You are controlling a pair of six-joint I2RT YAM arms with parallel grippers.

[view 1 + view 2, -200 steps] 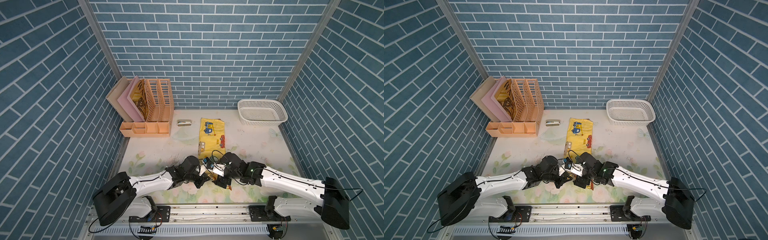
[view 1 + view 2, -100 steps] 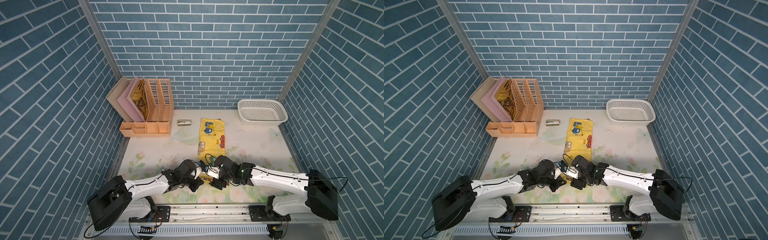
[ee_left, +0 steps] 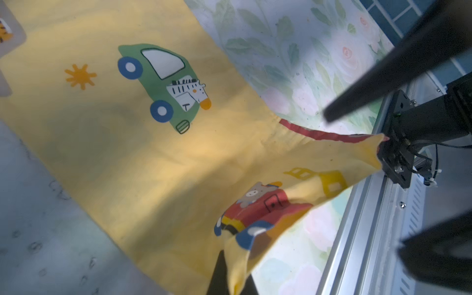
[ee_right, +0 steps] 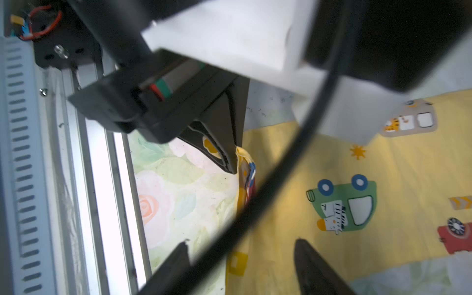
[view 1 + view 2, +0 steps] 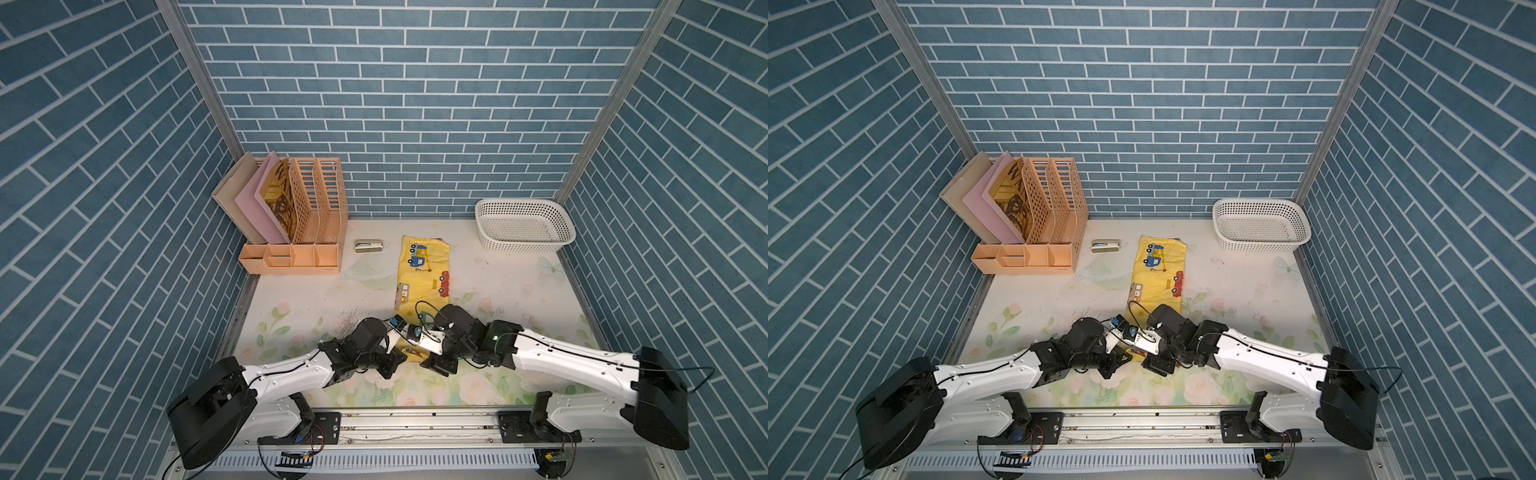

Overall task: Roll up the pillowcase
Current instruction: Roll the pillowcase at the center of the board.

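The left arm point(image 5: 291, 374) and right arm point(image 5: 561, 361) are crowding the desk's point(image 5: 519, 291) front middle, close together over the pillowcase point(image 5: 424, 270). A rack point(image 5: 320, 199), a small item point(image 5: 368, 246) and a basket point(image 5: 523, 243) are lining the far edge; the side stretches are lying open.

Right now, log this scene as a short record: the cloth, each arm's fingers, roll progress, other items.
cloth: yellow vehicle-print pillowcase, mostly flat, lengthwise on the floral table covering; near corner lifted
left fingers: shut on that near corner
right fingers: open, either side of the near edge, clamping nothing
roll: none formed yet
other items: white basket far right; peach file organiser far left; small silver stapler-like item beside it
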